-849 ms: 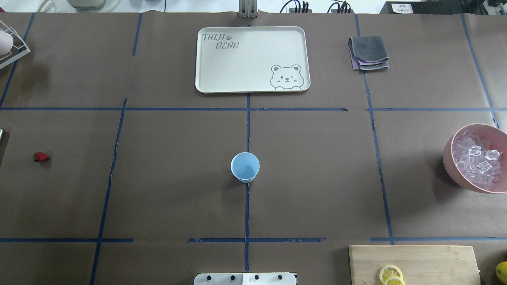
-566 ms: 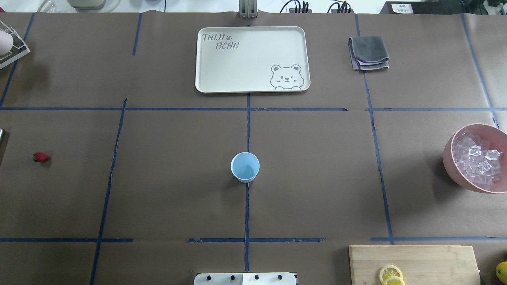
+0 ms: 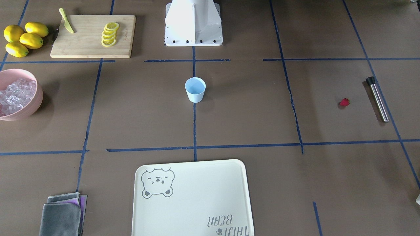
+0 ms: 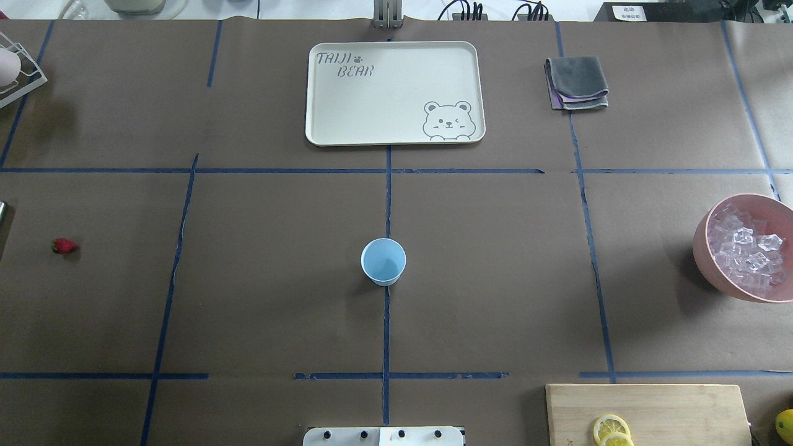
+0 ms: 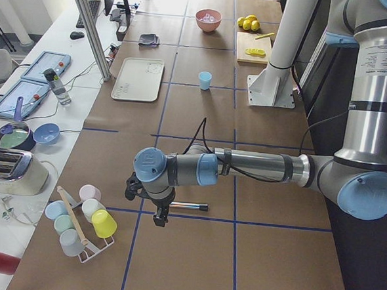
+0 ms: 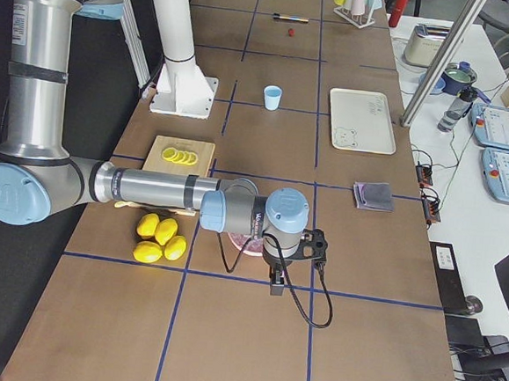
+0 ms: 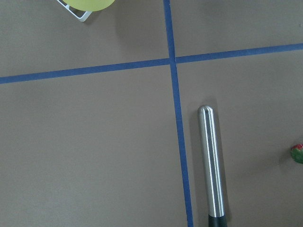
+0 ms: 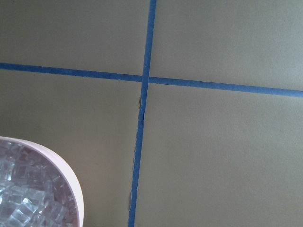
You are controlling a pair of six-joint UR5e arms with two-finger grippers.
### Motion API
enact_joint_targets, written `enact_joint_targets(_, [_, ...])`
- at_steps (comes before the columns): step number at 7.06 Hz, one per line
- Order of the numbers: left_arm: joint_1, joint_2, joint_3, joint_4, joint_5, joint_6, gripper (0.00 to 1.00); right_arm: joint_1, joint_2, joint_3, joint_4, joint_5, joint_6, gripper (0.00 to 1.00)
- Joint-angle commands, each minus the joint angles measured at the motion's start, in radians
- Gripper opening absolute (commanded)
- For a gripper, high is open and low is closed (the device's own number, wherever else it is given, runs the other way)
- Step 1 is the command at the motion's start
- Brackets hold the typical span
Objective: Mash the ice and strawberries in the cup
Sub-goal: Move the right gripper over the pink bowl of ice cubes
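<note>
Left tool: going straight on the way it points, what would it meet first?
The left tool points straight down. It would probably meet the bare brown table cover by the blue tape, just beside the steel rod. Depth is unclear, so the rod cannot be ruled out.

A: What sits on the brown-papered, blue-taped table (image 4: 248, 297)?
B: A blue cup (image 4: 383, 261) at centre, a strawberry (image 4: 64, 246) and steel rod (image 3: 379, 101) at one end, a pink bowl (image 4: 700, 248) at the other; a tray (image 4: 372, 105), folded cloth (image 4: 576, 82), cutting board (image 3: 85, 42) and lemons (image 3: 31, 40) besides.
</note>
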Motion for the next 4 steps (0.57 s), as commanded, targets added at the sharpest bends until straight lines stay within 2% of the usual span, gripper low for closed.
enact_joint_targets(1, [-0.001, 0.0, 0.0, -0.001, 0.0, 0.001, 1.0, -0.015, 0.005, 0.011, 0.004, 0.003, 0.004, 1.0])
enact_joint_targets(2, [0.0, 0.0, 0.0, -0.001, 0.0, 0.001, 1.0, -0.05, 0.01, 0.034, 0.003, 0.023, 0.029, 1.0])
enact_joint_targets(4, [-0.002, 0.0, 0.0, -0.001, 0.0, 0.004, 1.0, -0.157, 0.034, 0.088, 0.007, -0.022, 0.171, 1.0])
